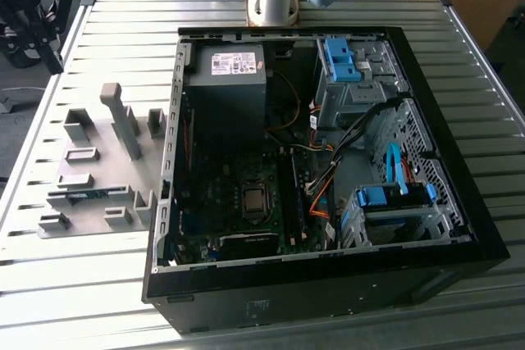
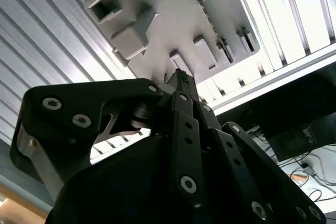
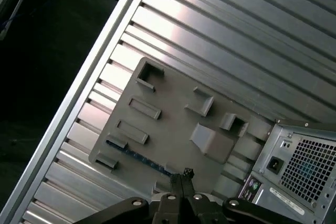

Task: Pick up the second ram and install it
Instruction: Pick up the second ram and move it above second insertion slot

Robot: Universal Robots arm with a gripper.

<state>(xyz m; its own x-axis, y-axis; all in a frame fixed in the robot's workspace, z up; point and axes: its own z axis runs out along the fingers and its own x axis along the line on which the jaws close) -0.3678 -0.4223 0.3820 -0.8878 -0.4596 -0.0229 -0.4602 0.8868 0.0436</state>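
With black claw (image 3: 185, 173) pinched narrow and empty above thin blue-green ram strip (image 3: 137, 156) in grey slotted tray (image 3: 173, 124), could jab rather than straddle it.

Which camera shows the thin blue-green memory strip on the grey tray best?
The first wrist view: the blue-green memory strip runs lengthwise along the grey tray. The exterior view shows a short sliver; the second wrist view is unclear.

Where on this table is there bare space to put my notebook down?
Bare ribbed table lies between the gray fixture tray and the near edge, and beyond the tray. Crowded: the tray's blocks and the open computer case.
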